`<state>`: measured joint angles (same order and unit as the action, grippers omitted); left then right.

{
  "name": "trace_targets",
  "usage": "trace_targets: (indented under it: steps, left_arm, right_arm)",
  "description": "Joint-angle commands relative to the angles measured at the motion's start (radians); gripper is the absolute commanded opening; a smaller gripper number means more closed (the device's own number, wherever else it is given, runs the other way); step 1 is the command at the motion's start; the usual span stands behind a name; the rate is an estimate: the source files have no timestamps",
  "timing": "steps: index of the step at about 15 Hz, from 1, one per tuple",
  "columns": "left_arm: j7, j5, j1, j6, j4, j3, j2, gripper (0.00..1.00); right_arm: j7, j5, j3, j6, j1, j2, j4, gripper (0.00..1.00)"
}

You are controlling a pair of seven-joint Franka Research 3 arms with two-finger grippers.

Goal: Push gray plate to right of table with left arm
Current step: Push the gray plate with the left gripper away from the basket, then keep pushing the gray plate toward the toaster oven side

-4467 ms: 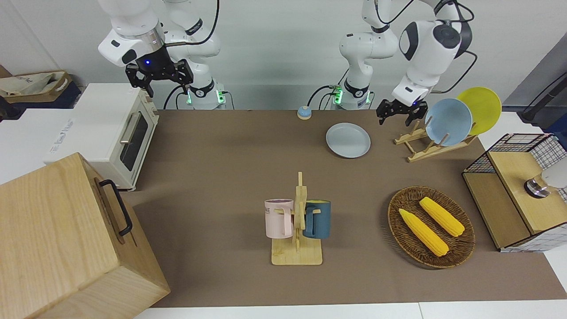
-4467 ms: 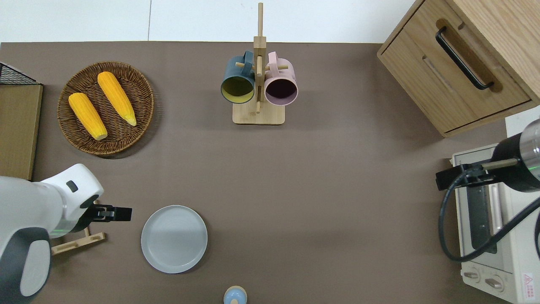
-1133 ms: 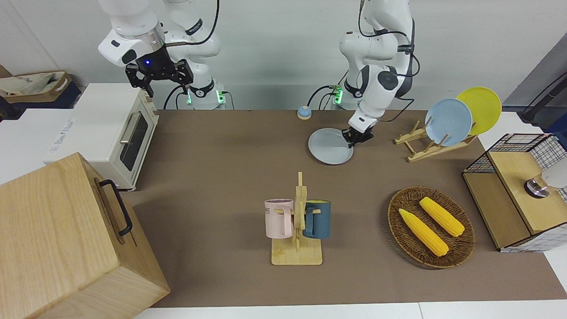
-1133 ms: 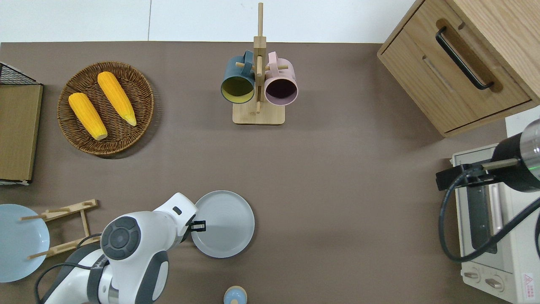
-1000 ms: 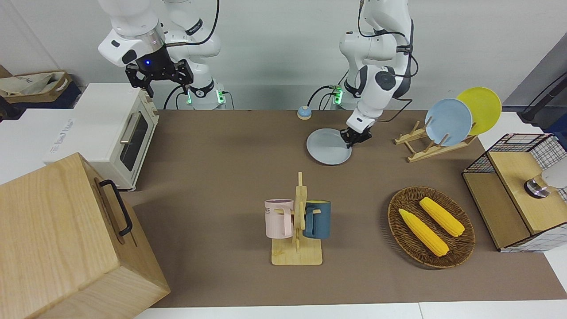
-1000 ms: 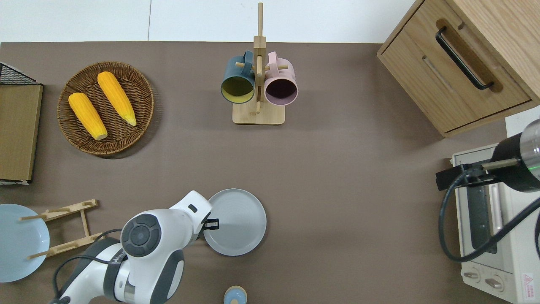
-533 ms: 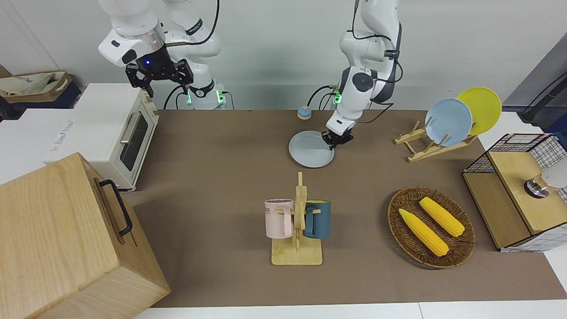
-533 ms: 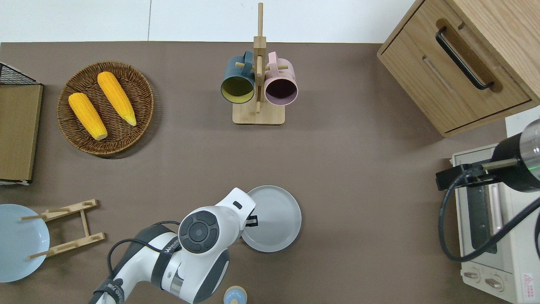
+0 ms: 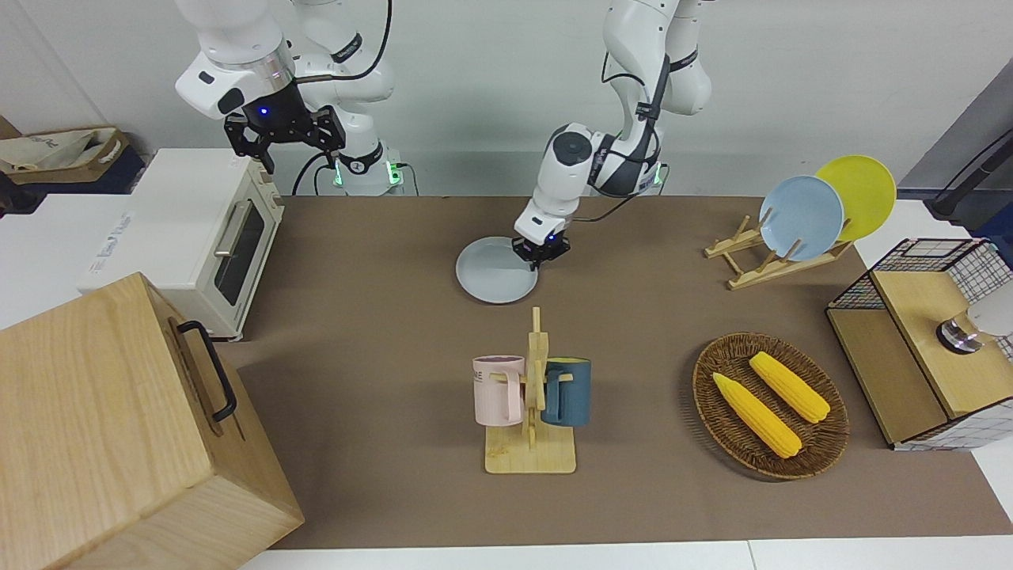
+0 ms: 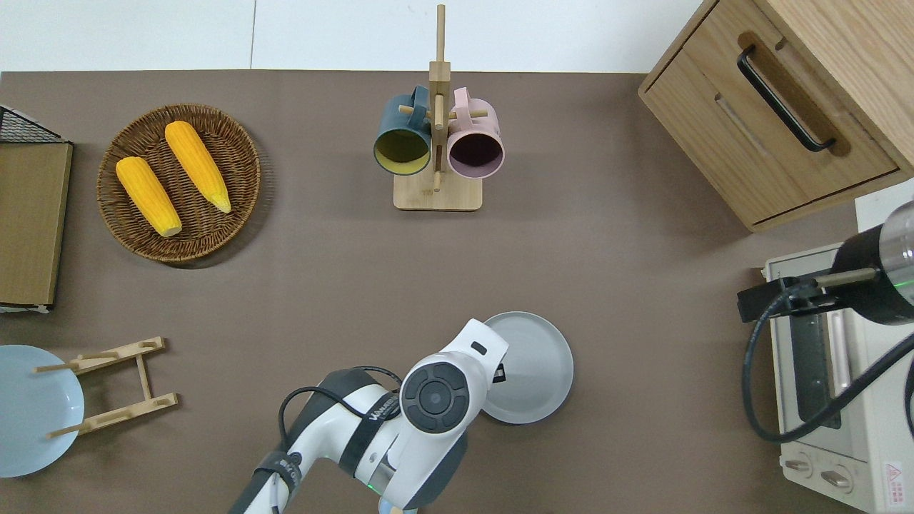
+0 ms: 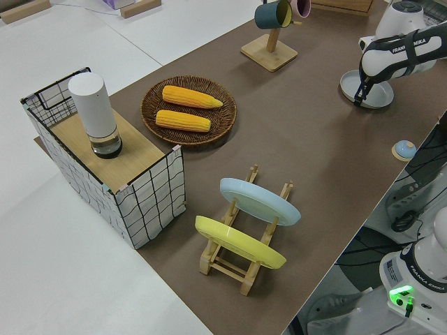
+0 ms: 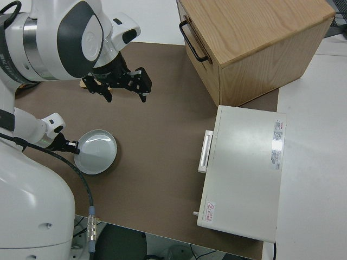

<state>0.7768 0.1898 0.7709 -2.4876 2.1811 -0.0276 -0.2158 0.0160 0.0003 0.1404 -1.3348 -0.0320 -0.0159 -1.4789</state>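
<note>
The gray plate lies flat on the brown table, about midway along it and nearer to the robots than the mug rack. It also shows in the overhead view and the right side view. My left gripper is low at the table, against the plate's rim on the side toward the left arm's end; it also shows in the overhead view. The left arm's wrist covers part of the plate from above. My right gripper is open and empty, and its arm is parked.
A mug rack with a pink and a blue mug stands farther from the robots than the plate. A toaster oven and a wooden box stand at the right arm's end. A corn basket and a plate rack stand toward the left arm's end.
My left gripper has come down to the gray plate's rim and slid the plate along the table toward the right arm's end. The right arm has not moved.
</note>
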Motion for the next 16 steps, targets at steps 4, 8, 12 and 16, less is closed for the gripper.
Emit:
trace_targets:
  steps: [4, 8, 12, 16]
  left_arm:
    - [0.165, -0.015, 0.086, -0.002, -0.214, -0.008, -0.191, 0.0]
    - [0.255, -0.062, 0.105, 0.007, -0.291, -0.008, -0.244, 0.0]
    - [0.257, -0.061, 0.11, 0.019, -0.294, -0.008, -0.243, 0.0]
    - [0.257, -0.055, 0.107, 0.111, -0.345, -0.002, -0.243, 0.27]
  right_arm:
    - [0.012, 0.004, 0.016, 0.016, -0.019, -0.002, 0.009, 0.983]
    - [0.013, 0.004, 0.016, 0.016, -0.019, -0.002, 0.009, 0.983]
    - [0.013, 0.004, 0.016, 0.016, -0.019, -0.002, 0.009, 0.983]
    - [0.012, 0.004, 0.016, 0.016, -0.019, -0.002, 0.009, 0.983]
